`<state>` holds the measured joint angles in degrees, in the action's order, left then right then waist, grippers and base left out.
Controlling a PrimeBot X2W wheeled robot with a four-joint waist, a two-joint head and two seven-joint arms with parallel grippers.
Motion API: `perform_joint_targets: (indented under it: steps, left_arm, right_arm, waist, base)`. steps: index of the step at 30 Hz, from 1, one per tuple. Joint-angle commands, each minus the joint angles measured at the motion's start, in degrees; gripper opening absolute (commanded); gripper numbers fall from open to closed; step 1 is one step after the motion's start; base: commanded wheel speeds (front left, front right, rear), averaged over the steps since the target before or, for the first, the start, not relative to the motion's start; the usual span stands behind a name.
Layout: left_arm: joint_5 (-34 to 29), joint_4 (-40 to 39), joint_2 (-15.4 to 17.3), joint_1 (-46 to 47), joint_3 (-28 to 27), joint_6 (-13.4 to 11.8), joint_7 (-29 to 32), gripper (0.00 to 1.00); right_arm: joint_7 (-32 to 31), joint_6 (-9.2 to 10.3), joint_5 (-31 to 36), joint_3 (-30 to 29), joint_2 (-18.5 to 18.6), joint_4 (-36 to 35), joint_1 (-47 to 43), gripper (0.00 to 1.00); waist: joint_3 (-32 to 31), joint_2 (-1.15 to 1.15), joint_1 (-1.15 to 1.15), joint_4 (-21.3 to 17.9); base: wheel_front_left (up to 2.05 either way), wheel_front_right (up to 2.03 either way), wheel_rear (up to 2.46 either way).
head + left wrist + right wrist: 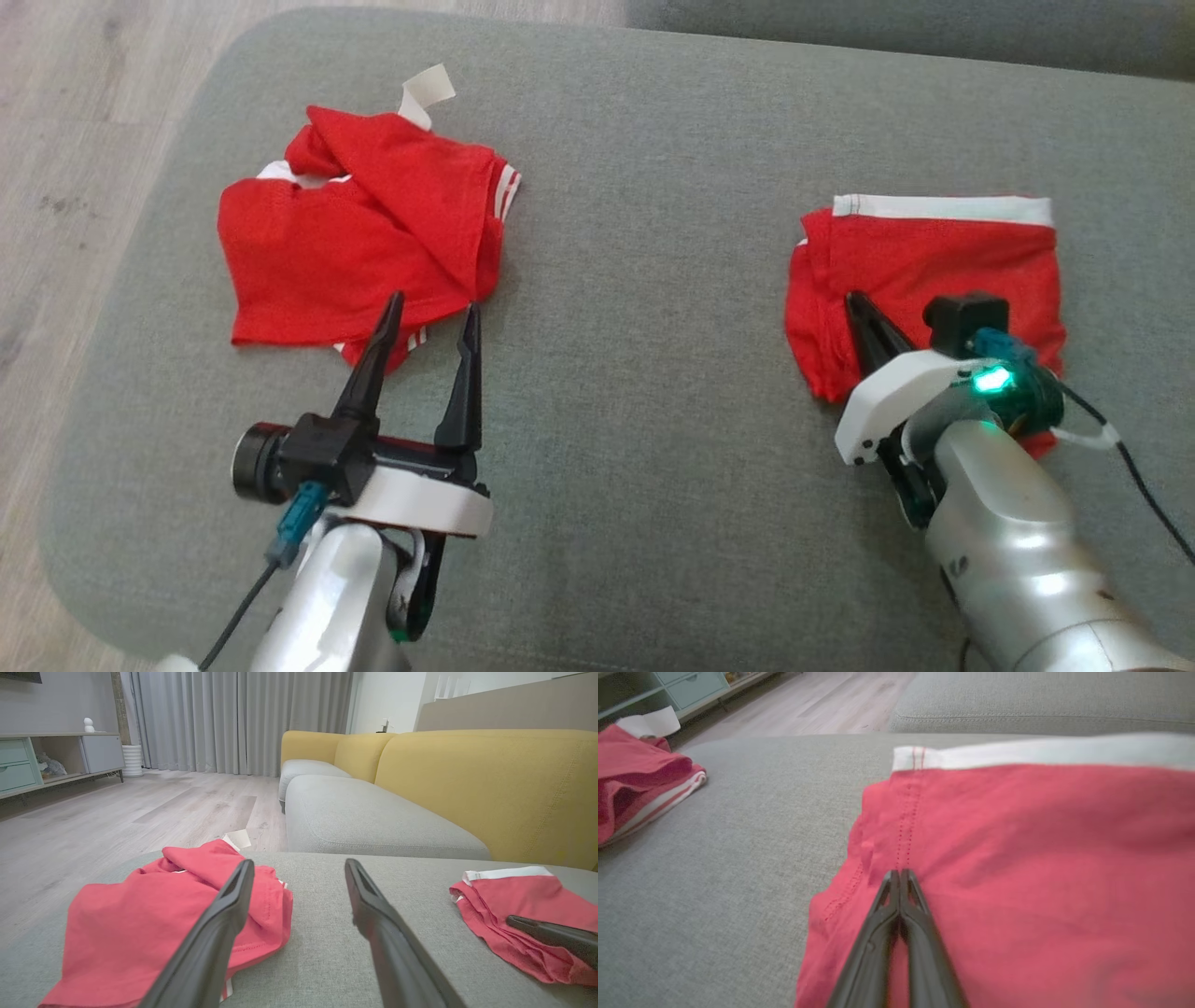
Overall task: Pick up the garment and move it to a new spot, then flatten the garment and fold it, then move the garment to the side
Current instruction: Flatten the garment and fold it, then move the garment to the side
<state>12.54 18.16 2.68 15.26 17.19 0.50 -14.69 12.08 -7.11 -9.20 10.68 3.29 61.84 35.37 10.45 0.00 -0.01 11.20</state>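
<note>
A crumpled red garment [317, 252] with white stripes and a white tag lies on the left of the grey cushion [653, 280]. My left gripper [434, 303] stands open, its tips at that garment's near edge, nothing between them. In the left wrist view the crumpled garment [140, 914] spreads under the left finger of the left gripper [299, 865]. A second red garment [934, 261], folded flat with a white waistband, lies on the right. My right gripper [854, 301] is shut, with its tips over the folded garment's left part [1041, 858]. The right gripper's tips [900, 873] meet beside a stitched seam.
Wooden floor [75, 140] runs past the cushion's left edge. A second grey seat cushion [364, 821] and a yellow sofa back [490, 779] lie beyond. Bare grey fabric separates the two garments. A cabinet with drawers [28, 760] stands across the room.
</note>
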Motion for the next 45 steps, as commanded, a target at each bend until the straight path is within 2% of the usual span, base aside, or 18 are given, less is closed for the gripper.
perform_joint_targets:
  steps: [1,7,9,10,13,14,15,16,22,29,39,45]
  left_arm:
    - [-0.35,-1.65,0.21,1.17,-1.79,-0.38,-0.30,1.00]
    - [-0.87,-1.61,0.21,0.24,-2.98,-0.45,-0.30,1.00]
    - [-0.99,-1.77,0.21,-0.33,-3.36,-0.49,-0.30,1.00]
    - [-1.14,-1.86,0.21,-0.93,-3.72,-0.61,-0.30,1.00]
    - [-1.32,-1.84,0.21,-2.06,-4.38,-0.98,-0.30,1.00]
    - [-1.30,-1.86,0.21,-2.47,-4.57,-1.03,-0.30,1.00]
    - [-1.33,-1.86,0.21,-2.86,-4.71,-1.04,-0.30,1.00]
    - [-1.36,-1.84,0.21,-3.25,-4.86,-1.05,-0.30,1.00]
    - [-1.29,-2.09,0.21,-6.26,-5.57,-1.59,-0.30,1.00]
    - [-0.82,-2.69,0.21,-9.11,-6.09,-2.50,-0.30,1.00]
    - [-0.95,-2.80,0.20,-8.85,-5.48,-2.19,-0.30,1.00]
    - [-1.68,-2.95,0.20,-7.52,-4.65,-1.75,-0.30,1.00]
  right_arm:
    - [0.26,-0.37,-0.86,1.45,-0.41,-0.37,0.72,0.00]
    - [2.75,-0.37,-0.95,-0.67,-0.41,-4.05,0.71,0.00]
    - [2.86,-0.37,-0.21,-3.00,-0.41,-9.00,-0.50,0.00]
    - [2.88,-0.37,0.43,-5.29,-0.41,-14.69,-3.19,0.00]
    - [2.90,-0.37,1.36,-7.79,-0.41,-22.48,-8.23,0.00]
    - [2.90,-0.37,1.81,-8.65,-0.41,-25.15,-9.94,0.36]
    - [2.90,-0.37,2.15,-9.54,-0.41,-27.73,-11.73,0.95]
    - [2.90,-0.37,2.27,-10.28,-0.41,-30.07,-13.62,1.00]
    - [2.91,-0.37,3.45,-12.15,-0.41,-39.13,-24.59,1.00]
    - [2.91,-0.37,1.99,-12.06,-0.41,-43.36,-32.11,1.00]
    - [2.74,-0.37,2.25,-11.83,-0.41,-43.80,-31.95,1.00]
    - [-0.68,-0.37,3.10,-11.90,-0.41,-42.71,-28.24,1.00]
  waist:
    - [-0.32,0.00,0.01,-0.35]
    - [-2.87,0.00,0.01,-2.58]
    - [-3.97,0.00,0.01,-3.59]
    - [-5.02,0.00,0.01,-4.64]
    - [-6.71,0.00,0.01,-6.35]
    - [-7.17,0.00,0.01,-6.89]
    - [-7.62,0.00,0.01,-7.34]
    - [-8.10,0.00,0.01,-7.79]
    - [-10.35,0.00,0.01,-10.07]
    - [-10.84,0.00,0.01,-11.07]
    - [-10.68,0.00,0.01,-10.56]
    - [-8.20,0.00,0.01,-9.16]
  base:
    - [0.00,0.00,0.00]
    - [0.00,0.00,0.00]
    - [0.00,0.00,0.00]
    - [0.00,0.00,0.00]
    - [0.00,0.00,0.00]
    - [0.00,0.00,0.00]
    - [0.00,0.00,0.00]
    - [0.00,0.00,0.00]
    - [0.00,0.00,0.00]
    - [0.00,0.00,0.00]
    - [0.00,0.00,0.00]
    - [0.00,0.00,0.00]
